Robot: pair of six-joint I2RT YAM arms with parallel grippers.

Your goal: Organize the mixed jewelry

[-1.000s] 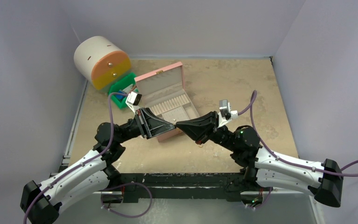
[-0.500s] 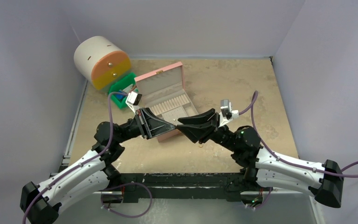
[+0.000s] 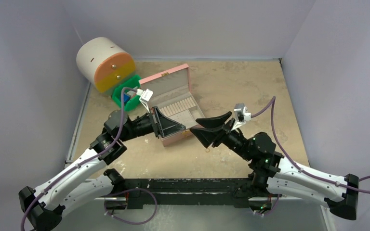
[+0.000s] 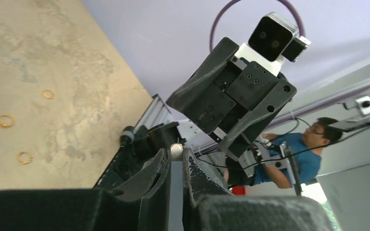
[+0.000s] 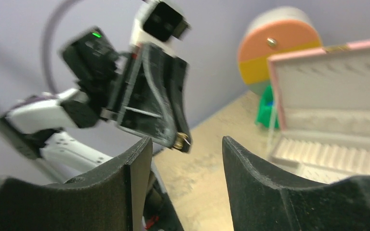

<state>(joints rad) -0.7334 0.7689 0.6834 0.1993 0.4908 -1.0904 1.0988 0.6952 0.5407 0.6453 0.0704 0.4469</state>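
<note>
left tool (image 3: 185,129) is almost pressed together, and it pinches a tiny piece (image 4: 176,151) right at its tips. the piece is much smaller than a finger (image 4: 158,169). from the other arm's camera it looks gold with a thin pin, but it is blurry there. this tool is up in the air over the near front corner of the pink box (image 3: 166,75) and points to the right.

far back on the left of the bench (image 3: 231,82) stands a round white and orange thing (image 3: 106,65). a green thing (image 3: 127,95) sits just in front of it, close to the box.

the pink box is open, with its lid standing up at the back. rows of soft slots show inside. i cannot tell if any jewelry is in it.

three gold rings (image 4: 6,121) lie flat on the bare bench in the left wrist view. they are near each other but not touching.

right tool (image 3: 194,125) is spread wide and holds nothing. it is in the air just to the right of the left tool, tip facing tip, and the two do not touch.
</note>
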